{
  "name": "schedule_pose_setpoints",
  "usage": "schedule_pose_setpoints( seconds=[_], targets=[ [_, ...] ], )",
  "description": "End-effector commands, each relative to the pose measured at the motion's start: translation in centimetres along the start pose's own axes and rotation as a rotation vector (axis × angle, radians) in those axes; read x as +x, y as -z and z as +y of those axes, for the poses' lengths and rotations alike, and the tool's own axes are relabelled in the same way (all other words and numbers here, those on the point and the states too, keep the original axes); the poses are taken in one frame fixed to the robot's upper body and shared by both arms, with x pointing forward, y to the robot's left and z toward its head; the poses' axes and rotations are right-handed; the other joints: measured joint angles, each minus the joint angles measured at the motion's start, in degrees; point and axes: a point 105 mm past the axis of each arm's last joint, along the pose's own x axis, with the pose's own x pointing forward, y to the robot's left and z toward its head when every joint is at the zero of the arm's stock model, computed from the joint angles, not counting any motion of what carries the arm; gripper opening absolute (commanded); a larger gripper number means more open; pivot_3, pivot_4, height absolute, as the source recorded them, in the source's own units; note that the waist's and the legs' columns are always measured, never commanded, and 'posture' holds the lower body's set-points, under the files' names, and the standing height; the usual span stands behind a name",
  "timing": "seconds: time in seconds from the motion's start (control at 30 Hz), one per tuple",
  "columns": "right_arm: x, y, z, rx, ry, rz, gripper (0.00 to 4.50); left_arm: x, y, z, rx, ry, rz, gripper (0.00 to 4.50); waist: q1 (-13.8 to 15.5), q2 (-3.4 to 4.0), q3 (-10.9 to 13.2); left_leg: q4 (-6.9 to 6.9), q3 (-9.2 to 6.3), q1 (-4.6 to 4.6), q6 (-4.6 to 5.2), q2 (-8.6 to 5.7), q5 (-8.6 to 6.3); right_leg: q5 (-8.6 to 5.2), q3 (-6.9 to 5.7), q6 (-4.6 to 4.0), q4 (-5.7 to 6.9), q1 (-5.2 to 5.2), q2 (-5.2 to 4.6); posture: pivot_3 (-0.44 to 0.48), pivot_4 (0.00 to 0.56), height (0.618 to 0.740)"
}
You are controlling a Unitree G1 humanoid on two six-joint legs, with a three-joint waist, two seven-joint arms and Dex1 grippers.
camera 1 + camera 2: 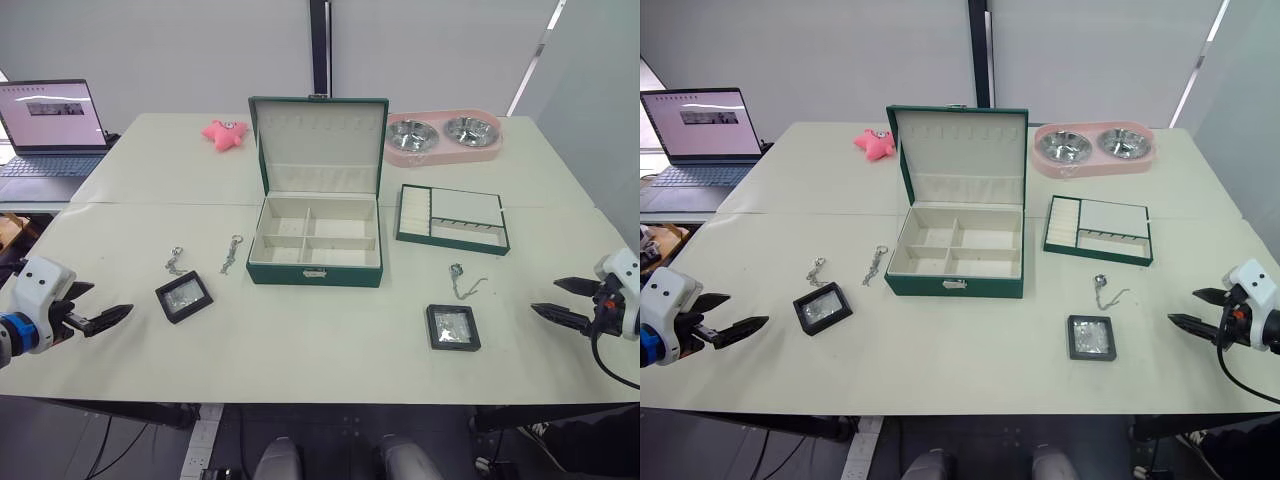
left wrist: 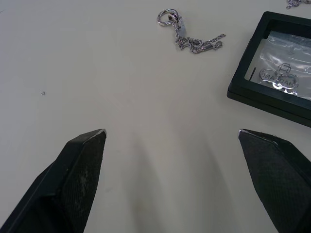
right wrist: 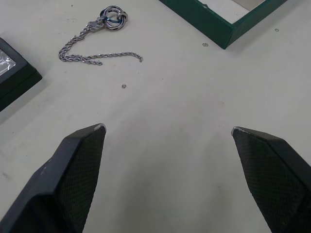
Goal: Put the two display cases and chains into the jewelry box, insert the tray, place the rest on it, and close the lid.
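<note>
The jewelry box [image 1: 290,272] stands open at mid-table, its lid [image 1: 318,140] upright behind it and its cream compartments empty. The tray [image 1: 452,241] lies to the box's right. One display case [image 1: 184,297] sits left of the box, with two chains [image 1: 176,262] [image 1: 232,254] behind it. The other display case [image 1: 453,326] lies to the right, a third chain [image 1: 462,282] behind it. My left gripper [image 1: 105,305] hovers open at the left edge, short of the left case [image 2: 277,80]. My right gripper [image 1: 548,296] is open at the right edge, facing the third chain [image 3: 97,43].
A laptop [image 1: 50,125] stands on a side table at the far left. A pink star toy [image 1: 225,132] lies behind the box on the left. A pink double pet bowl [image 1: 443,135] sits at the back right. The table's front edge runs just below both cases.
</note>
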Motion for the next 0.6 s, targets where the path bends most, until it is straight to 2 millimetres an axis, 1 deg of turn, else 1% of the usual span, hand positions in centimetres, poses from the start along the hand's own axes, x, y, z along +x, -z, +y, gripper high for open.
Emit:
schedule_pose_setpoints(
  seconds=[0.03,0.1,0.2,0.47,0.6],
  targets=[
    [-0.42,-1.47,-0.35,-0.041,0.01,-0.036,4.41,-0.22,-0.83,0.42,0.025,-0.025,-0.024,4.5,0.0,0.0,0.0,0.0,0.0,0.0,0.0,0.0,0.0,0.0,0.0,0.0,0.0,0.0,0.0,0.0,0.15,0.74],
    [-0.29,-1.69,-0.4,-0.044,0.007,-0.042,4.41,-0.21,-0.88,0.56,0.038,-0.038,-0.028,4.5,0.0,0.0,0.0,0.0,0.0,0.0,0.0,0.0,0.0,0.0,0.0,0.0,0.0,0.0,0.0,0.0,0.15,0.74],
    [-0.2,-1.78,-0.43,-0.045,0.006,-0.044,4.41,-0.18,-1.06,0.27,0.05,-0.032,-0.022,4.5,0.0,0.0,0.0,0.01,-0.01,0.01,0.0,0.01,0.0,0.0,0.0,0.0,0.01,0.0,0.0,0.0,0.15,0.74],
    [0.08,-1.86,-0.35,-0.045,-0.002,-0.048,4.41,-0.23,-1.31,0.38,0.039,-0.048,-0.021,4.5,-0.01,0.0,0.0,0.02,-0.01,0.01,0.0,0.0,0.0,0.0,0.0,0.0,0.02,0.0,0.0,0.0,0.15,0.74],
    [0.13,-2.02,-0.31,-0.045,-0.003,-0.055,4.41,-0.23,-0.77,0.56,0.035,-0.055,-0.01,4.5,-0.01,0.0,0.0,0.02,0.0,0.01,0.0,0.0,0.0,0.0,0.0,0.0,0.02,0.0,0.0,0.0,0.15,0.74]
  ],
)
